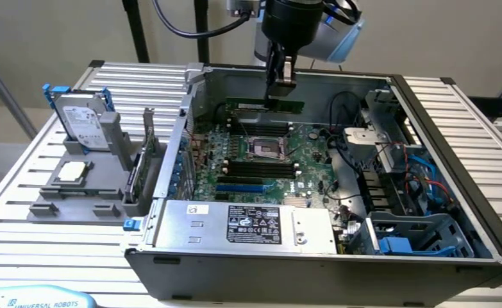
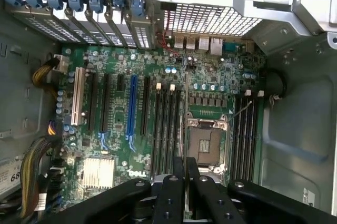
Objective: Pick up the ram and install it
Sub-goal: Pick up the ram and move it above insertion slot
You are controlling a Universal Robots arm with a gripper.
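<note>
Exterior view, gripper [image 1: 281, 88] over the open computer case [image 1: 456, 122], fingers clamped on the ram [image 1: 263, 103], green stick held level above the motherboard [image 1: 263, 157] near the case's far wall, wrist view, gripper [image 2: 185, 163] fingers pinched close together, processor socket [image 2: 206, 145] and dark memory slots [image 2: 166, 129] below.

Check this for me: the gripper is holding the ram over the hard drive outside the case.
Not right. The gripper holds the ram inside the open case, above the motherboard, not over the hard drive, which stands outside. The exterior view shows it.
</note>
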